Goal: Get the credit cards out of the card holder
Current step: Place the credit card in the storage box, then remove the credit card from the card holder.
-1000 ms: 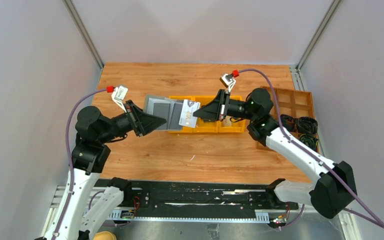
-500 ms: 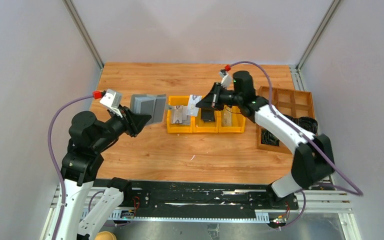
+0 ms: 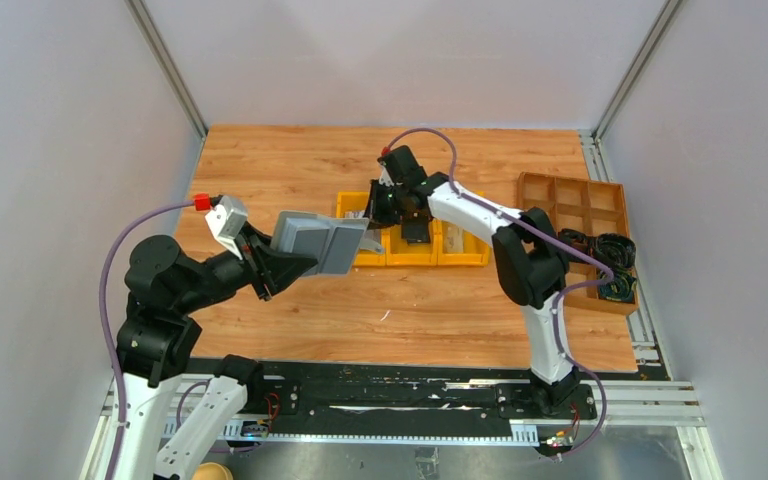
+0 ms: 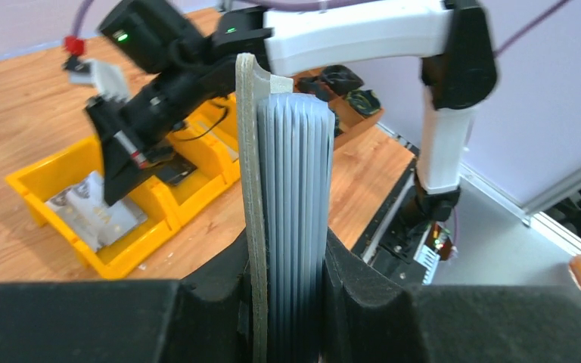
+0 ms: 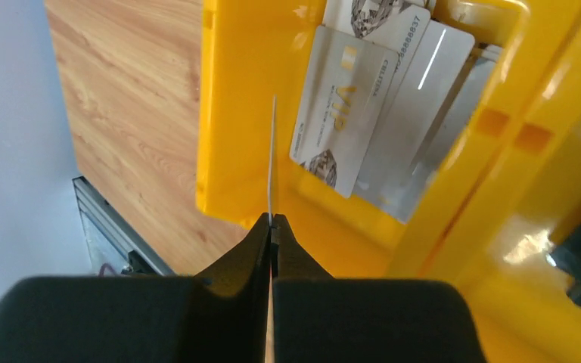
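The left gripper (image 3: 295, 265) is raised over the left half of the surface (image 3: 290, 160), clamped on the card holder (image 3: 318, 243). In the left wrist view the holder (image 4: 287, 212) stands upright between the two pads – a grey cover on one side and a stack of ribbed grey pockets beside it, seen edge-on.

The right gripper (image 3: 373, 218) hangs over the left compartment of the yellow tray (image 3: 465, 258), which lies toward the far middle of the surface. Its jaws are pinched tight on a single card (image 5: 273, 159), held by one end and seen only as a thin line in the right wrist view. This card stands just inside the tray's wall (image 5: 234, 113); whether it touches the tray I cannot tell.

Several credit cards (image 5: 340, 121) lie overlapping on the floor of that same compartment – pale, one printed "VIP".

A wooden organiser (image 3: 570, 200) sits at the surface's right edge, with black cables (image 3: 605, 250) in its near compartments.
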